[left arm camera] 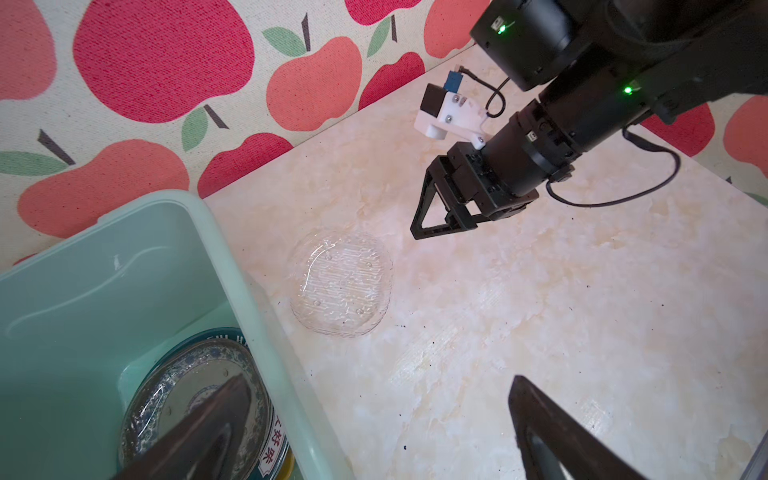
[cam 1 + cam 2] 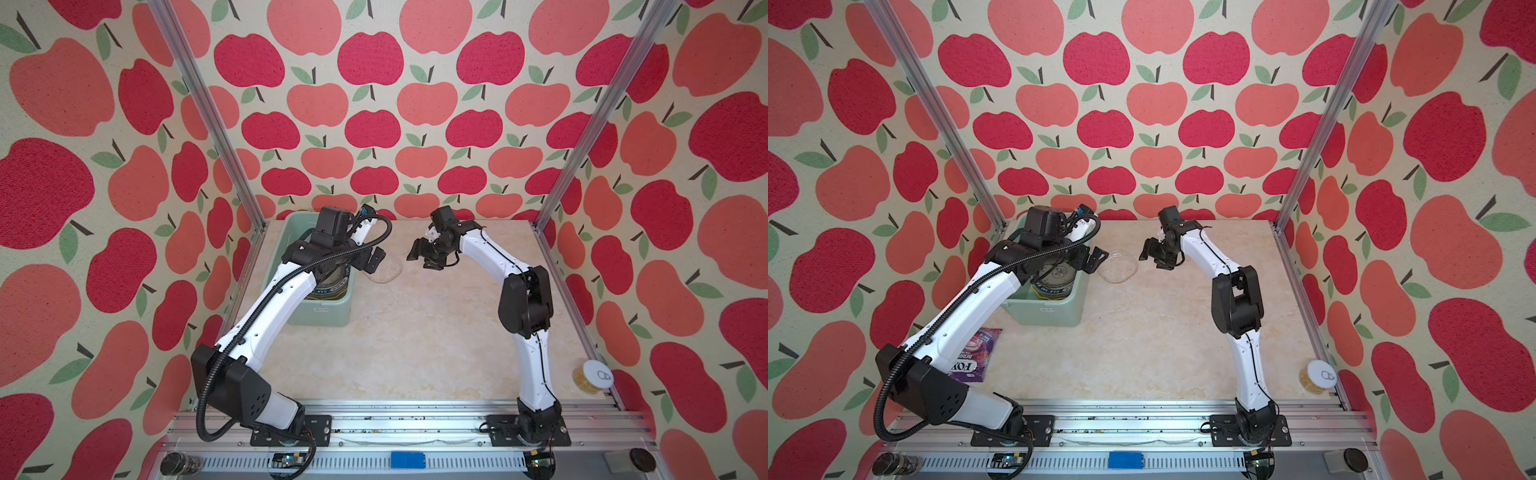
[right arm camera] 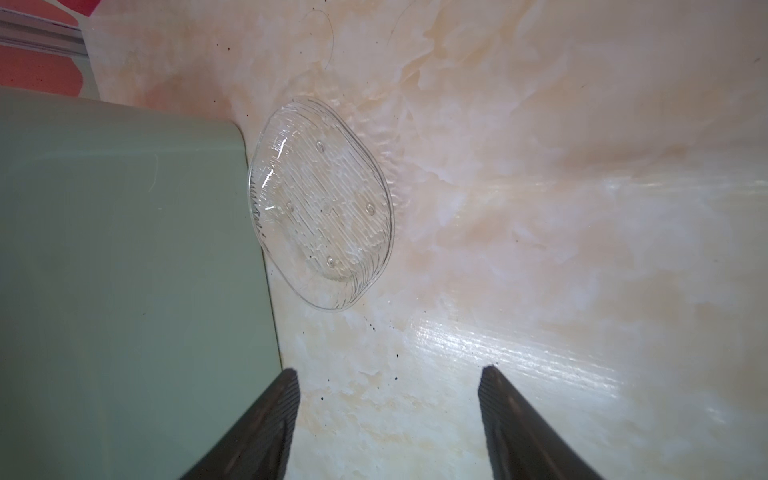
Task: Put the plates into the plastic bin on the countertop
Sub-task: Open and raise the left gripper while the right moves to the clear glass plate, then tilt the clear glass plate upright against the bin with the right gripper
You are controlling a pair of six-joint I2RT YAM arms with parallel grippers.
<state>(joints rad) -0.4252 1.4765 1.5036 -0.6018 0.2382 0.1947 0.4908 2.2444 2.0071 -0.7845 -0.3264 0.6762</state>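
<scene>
The desk (image 2: 415, 332) is smooth and glossy, so a plate you nudge will likely slide rather than tip up. The bin (image 2: 307, 318) sits under your left tool (image 1: 379, 380), whose jaws stand wide apart and empty. One finger hangs over the bin's inside, the other over the desk outside its wall. Below the inner finger lies the stack (image 1: 195, 365) of plates already in the bin. The clear plate (image 3: 320, 203) lies on the desk ahead of your right tool (image 3: 388, 370), beyond the fingertips and toward the bin-side finger. It is just beside the bin's outer wall; I cannot tell whether they touch. The right tool's jaws are apart with nothing between them.

What could go wrong, as I judge it:
- **Missed grasp:** the plate is low, thin and hard to see, so a finger may ride over its rim or push it against the wall.
- **Shoved bin:** the wall leaves little room for a finger on that side, and forcing one in would shove the bin.
- **Collision:** the two tools are near each other here, so reaching with both could collide them.
- **Chipping:** glass dropped onto the stack may chip.
</scene>
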